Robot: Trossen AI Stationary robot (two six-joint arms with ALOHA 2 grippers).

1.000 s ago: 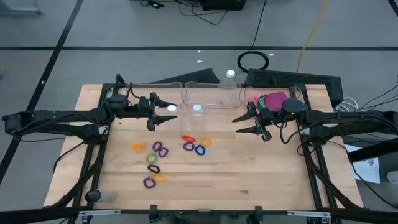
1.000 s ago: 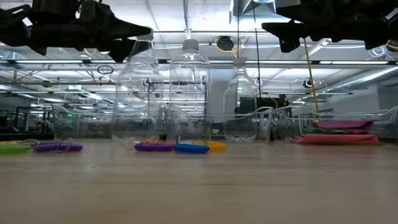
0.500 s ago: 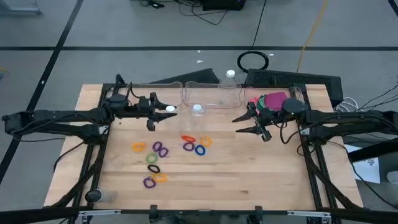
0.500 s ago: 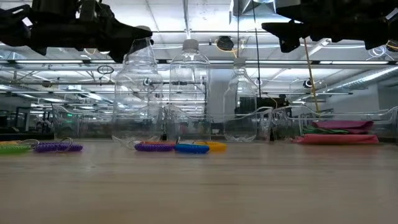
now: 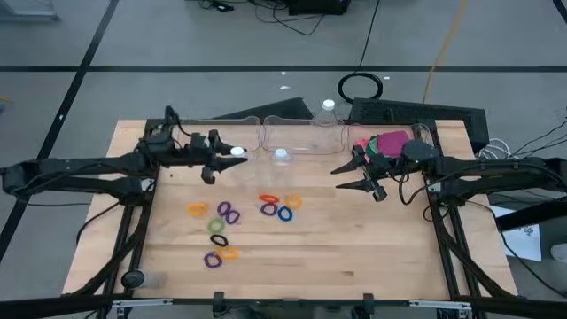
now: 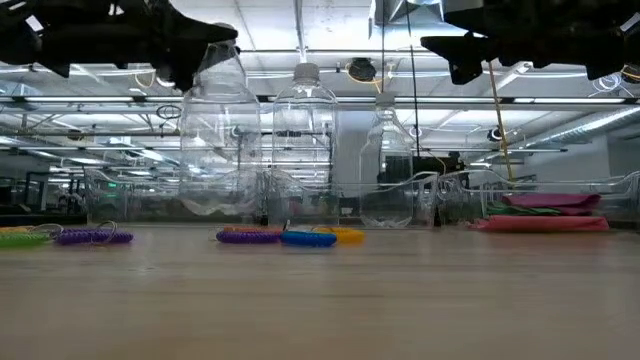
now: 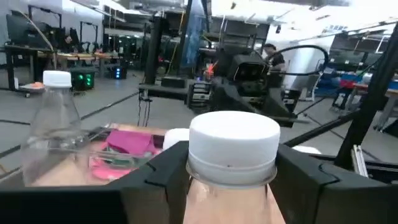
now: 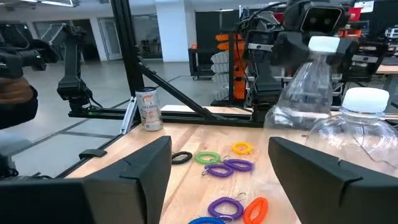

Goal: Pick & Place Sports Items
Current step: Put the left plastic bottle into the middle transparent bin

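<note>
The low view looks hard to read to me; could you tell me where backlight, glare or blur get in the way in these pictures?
Low view: ceiling lights behind turn both arms into silhouettes, and the clear bottles blend into the room. Left wrist view: the left gripper and the bottle cap it clamps are soft. Right wrist view: the lifted bottle is smeared. High view: evenly lit.

Rings (image 5: 232,223) lie mid-table; bottles (image 5: 282,158) stand behind them (perhaps inside a tray), flat pieces (image 5: 386,143) far right.

I can't read any text, label or number here; the can's (image 8: 150,108) print is too blurred.
</note>
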